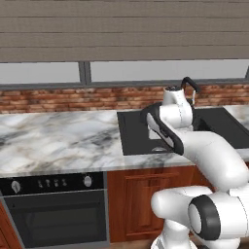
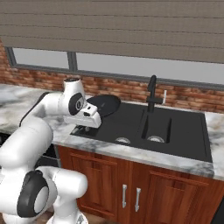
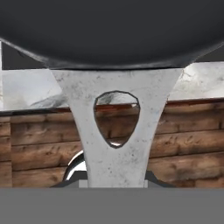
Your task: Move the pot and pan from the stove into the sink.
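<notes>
My gripper (image 2: 92, 114) is shut on the pan's pale metal handle (image 3: 114, 131), which has a teardrop hole. The dark round pan (image 2: 104, 105) hangs tilted in the air above the back left corner of the sink (image 2: 175, 131). In the hand view the pan's black bowl (image 3: 112, 30) spans the top and the handle runs down between my fingertips. The sink is a dark recessed basin (image 1: 136, 133) with two drains and a black gooseneck faucet (image 2: 152, 94). The pot and the stove are out of view.
Marble counter (image 1: 53, 136) stretches left of the sink, above a black oven front with knobs (image 1: 53, 184). A brick backsplash (image 2: 192, 98) and a window run behind. Wooden cabinet doors (image 2: 131, 188) sit below the sink. My own arm (image 1: 194, 146) blocks part of the basin.
</notes>
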